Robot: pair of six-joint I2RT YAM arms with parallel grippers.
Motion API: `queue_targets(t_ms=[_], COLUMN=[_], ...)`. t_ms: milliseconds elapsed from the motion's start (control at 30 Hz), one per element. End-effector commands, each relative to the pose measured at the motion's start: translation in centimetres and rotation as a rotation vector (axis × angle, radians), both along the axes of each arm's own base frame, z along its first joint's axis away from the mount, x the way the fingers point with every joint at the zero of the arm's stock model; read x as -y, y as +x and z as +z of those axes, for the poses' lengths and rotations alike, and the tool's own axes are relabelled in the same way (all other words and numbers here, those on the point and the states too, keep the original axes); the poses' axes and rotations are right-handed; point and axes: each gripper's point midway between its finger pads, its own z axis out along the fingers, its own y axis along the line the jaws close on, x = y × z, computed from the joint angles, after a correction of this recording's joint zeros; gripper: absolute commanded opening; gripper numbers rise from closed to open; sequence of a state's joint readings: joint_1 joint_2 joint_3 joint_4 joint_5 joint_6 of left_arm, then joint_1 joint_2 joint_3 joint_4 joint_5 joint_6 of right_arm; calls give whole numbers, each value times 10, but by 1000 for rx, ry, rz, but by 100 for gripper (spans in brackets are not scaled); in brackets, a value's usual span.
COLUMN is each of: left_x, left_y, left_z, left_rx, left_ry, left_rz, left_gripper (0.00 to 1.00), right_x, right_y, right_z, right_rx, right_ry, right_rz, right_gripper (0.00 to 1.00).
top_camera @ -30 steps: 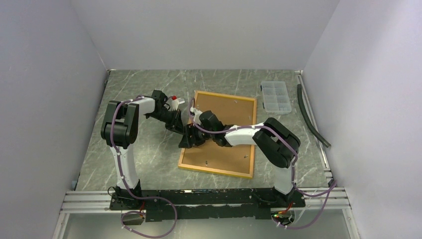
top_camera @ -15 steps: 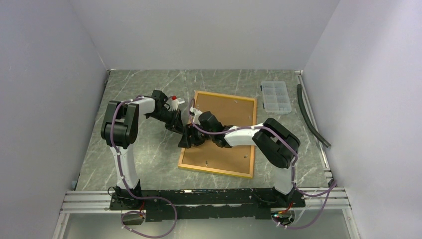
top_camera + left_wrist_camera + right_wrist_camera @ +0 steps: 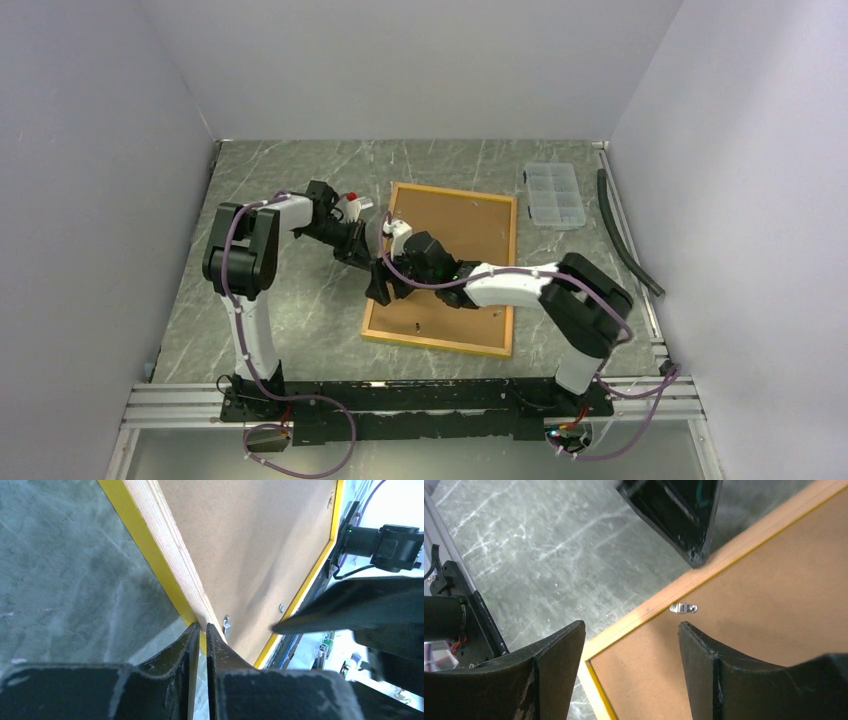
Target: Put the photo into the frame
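The frame (image 3: 450, 268) lies back-up on the table, showing its brown backing board and thin yellow border. My left gripper (image 3: 374, 254) is shut on the frame's left edge; in the left wrist view (image 3: 201, 626) the yellow border (image 3: 150, 555) sits between the fingertips. My right gripper (image 3: 383, 290) is open and hovers over the same edge, nearer its front corner. In the right wrist view (image 3: 631, 625) its fingers straddle the border beside a small metal clip (image 3: 683, 608). The photo is not in view.
A small clear compartment box (image 3: 554, 195) stands at the back right. A black hose (image 3: 627, 235) lies along the right rail. The left gripper's finger (image 3: 684, 525) shows at the top of the right wrist view.
My right gripper has risen a little over the frame's left edge, and its elbow has swung out to the right. The left gripper has stayed on the edge.
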State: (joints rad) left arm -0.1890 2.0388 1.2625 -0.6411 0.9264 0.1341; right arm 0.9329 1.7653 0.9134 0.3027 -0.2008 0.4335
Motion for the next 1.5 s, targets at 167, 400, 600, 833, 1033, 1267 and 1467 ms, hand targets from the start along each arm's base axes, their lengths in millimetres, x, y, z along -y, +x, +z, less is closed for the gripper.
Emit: queue_targets(t_ms=[167, 400, 600, 833, 1033, 1267, 1467], left_x=[2, 1, 1, 2, 3, 3, 3], left_y=[-2, -10, -17, -17, -18, -18, -17], left_z=[34, 25, 15, 3, -1, -1, -1], left_rx=[52, 15, -13, -36, -53, -52, -49], left_ry=[-43, -48, -51, -51, -61, -64, -63], left_rz=[10, 16, 19, 32, 37, 33, 34], left_gripper=[21, 20, 18, 18, 16, 14, 14], right_x=[51, 68, 51, 34, 22, 16, 16], right_y=[21, 34, 38, 43, 50, 51, 48], right_z=[48, 33, 22, 5, 0, -5, -14], right_rx=[423, 746, 785, 796, 797, 782, 760], right_ry=[-222, -448, -470, -461, -452, -435, -430], right_rz=[-21, 89, 160, 174, 155, 149, 159], right_gripper=[79, 89, 89, 88, 86, 85, 84])
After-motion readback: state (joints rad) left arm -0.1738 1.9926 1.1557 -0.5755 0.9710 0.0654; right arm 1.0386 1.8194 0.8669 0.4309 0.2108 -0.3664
